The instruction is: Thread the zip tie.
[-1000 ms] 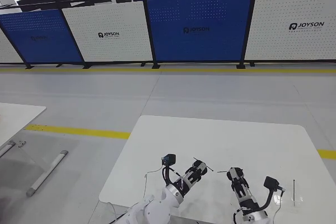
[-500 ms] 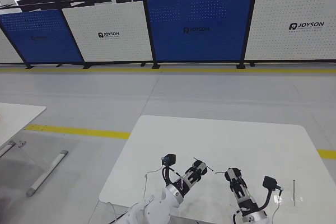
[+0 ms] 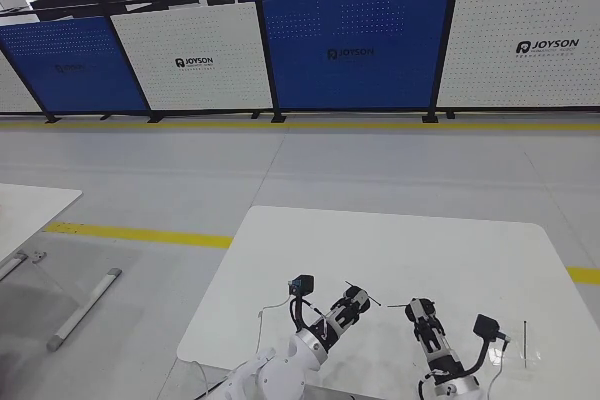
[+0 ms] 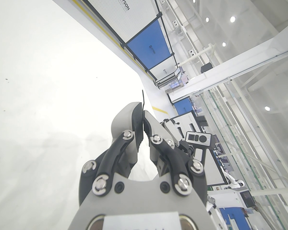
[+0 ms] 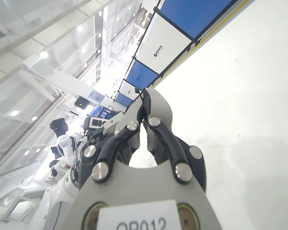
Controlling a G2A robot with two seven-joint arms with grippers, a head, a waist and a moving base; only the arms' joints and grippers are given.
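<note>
My left gripper (image 3: 357, 295) is shut on a thin black zip tie (image 3: 373, 300), well above the white table (image 3: 380, 240) near its front edge. In the left wrist view the tie's narrow end (image 4: 142, 98) sticks out past the closed left gripper (image 4: 143, 112). A short gap to the right, my right gripper (image 3: 416, 306) is shut on a black zip tie end. Its square head (image 5: 137, 90) pokes out beyond the closed right gripper (image 5: 145, 95). Whether both hold one tie, I cannot tell.
Another black zip tie (image 3: 525, 344) lies flat on the table at the front right. White and blue pegboard panels (image 3: 355, 55) stand across the floor, behind a yellow line. A second white table (image 3: 20, 210) stands to the left.
The right gripper edged toward the left gripper half a second ago and has since drawn back to where it was. The left arm has stayed put.
</note>
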